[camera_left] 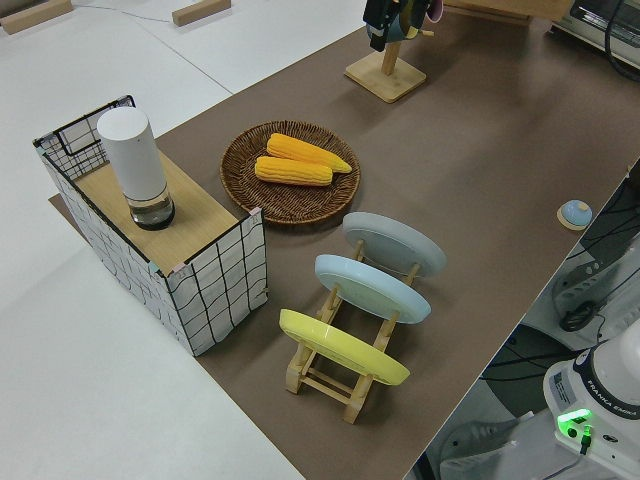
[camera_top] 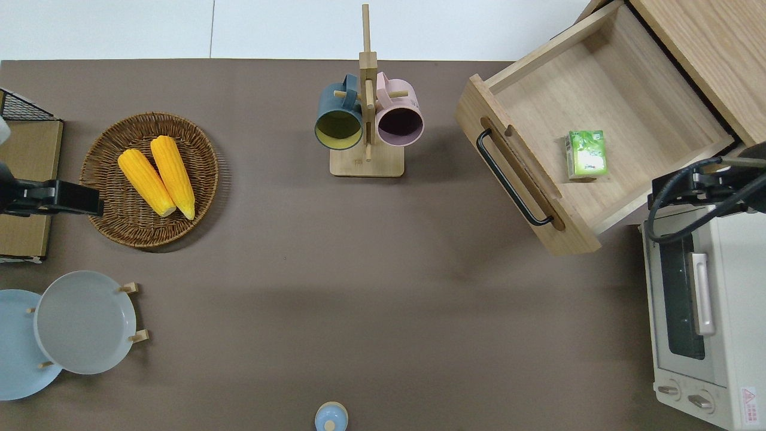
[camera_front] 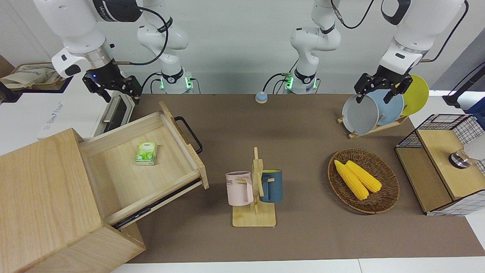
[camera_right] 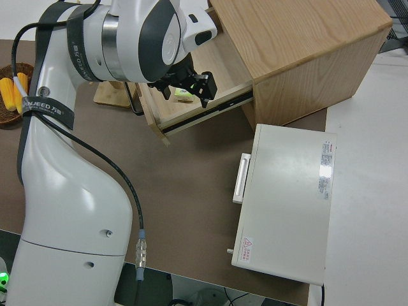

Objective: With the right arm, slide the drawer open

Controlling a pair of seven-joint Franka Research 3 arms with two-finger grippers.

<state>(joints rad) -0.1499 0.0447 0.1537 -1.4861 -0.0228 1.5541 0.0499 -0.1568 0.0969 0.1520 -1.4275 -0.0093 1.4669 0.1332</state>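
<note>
Drawer (camera_front: 144, 167) is seen pulled well out of the pale wooden cabinet (camera_front: 41, 197), lower left of the front view, upper right of the overhead view. A green packet (camera_front: 146, 153) lies on its floor.

Right end effector (camera_front: 115, 89) is raised in the upper left of the front view, clear of the black bar handle (camera_front: 189, 133); nothing is held, and the fingers are parted. Left arm is parked.

Handling, as judged: rigid wood on metal slides, light load, motion constrained to the rail axis. The handle mid-span is the grip point; off-centre pulls risk racking. Task judged essentially done.
</note>
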